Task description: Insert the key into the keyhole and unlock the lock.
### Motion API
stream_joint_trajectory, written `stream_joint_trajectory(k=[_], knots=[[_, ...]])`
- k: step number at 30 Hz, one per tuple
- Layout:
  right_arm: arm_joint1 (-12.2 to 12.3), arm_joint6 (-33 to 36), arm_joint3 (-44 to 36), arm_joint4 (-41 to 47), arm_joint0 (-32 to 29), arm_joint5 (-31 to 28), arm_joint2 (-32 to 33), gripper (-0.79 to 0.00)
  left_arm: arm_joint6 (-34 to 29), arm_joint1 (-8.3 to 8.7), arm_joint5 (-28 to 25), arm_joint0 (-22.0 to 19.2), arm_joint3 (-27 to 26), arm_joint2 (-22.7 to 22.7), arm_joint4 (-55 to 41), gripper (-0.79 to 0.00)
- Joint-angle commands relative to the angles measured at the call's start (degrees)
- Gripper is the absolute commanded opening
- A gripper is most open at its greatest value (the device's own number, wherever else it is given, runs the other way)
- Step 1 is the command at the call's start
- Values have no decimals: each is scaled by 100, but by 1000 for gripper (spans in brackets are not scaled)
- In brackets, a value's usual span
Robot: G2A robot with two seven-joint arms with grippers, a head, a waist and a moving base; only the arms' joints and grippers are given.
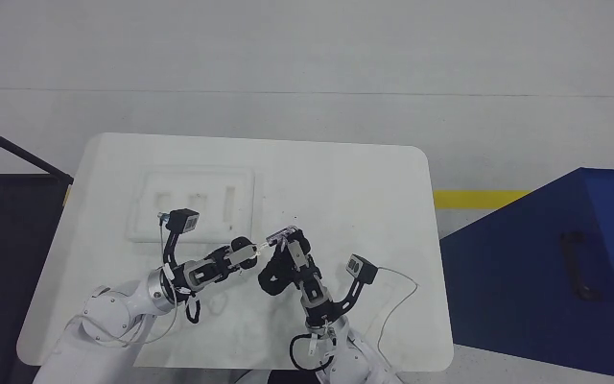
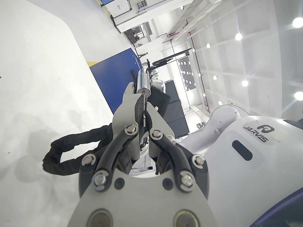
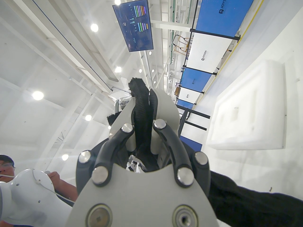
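Left wrist view showed the left gripper (image 2: 142,106) clamped on the thin flat metal key (image 2: 143,100), blade in line with the shiny chrome cylindrical lock (image 2: 144,82), tip at its end face; the right gripper (image 3: 142,98) gripped the black woven strap (image 3: 139,112).

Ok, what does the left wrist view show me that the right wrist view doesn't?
Left wrist: the left end effector shut on the key, whose tip meets the end face of the chrome lock; whether it has entered the keyhole I cannot tell. Right wrist: the right end effector, its black-padded fingers closed, and the white foam tray lying on the table. Both: a part of the lock and the white table.
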Motion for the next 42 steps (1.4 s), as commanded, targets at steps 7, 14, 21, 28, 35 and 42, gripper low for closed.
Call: stream_joint_trajectory(k=[7, 14, 21, 28, 35, 42], knots=[[8, -18, -138, 49, -82, 198, 85, -785, 468, -30, -812, 47, -177, -89, 976, -785], [14, 39, -220, 39, -206, 210, 90, -785, 1678, -144, -2048, 206, -172, -225, 2645, -785], [9, 72, -273, -22, -276, 226, 46, -785, 3265, -348, -2484, 288, -238, -366, 5085, -785], [-1, 95, -255, -55, -300, 226, -4, -785, 4997, -527, -2394, 262, -363, -370, 7717, -785], [-3, 120, -242, -47, -316, 335, 17, -785, 7097, -597, -2051, 258, -379, -212, 10192, -785], [-2, 125, -248, -46, -313, 345, 24, -785, 7097, -597, -2051, 258, -379, -212, 10192, -785]])
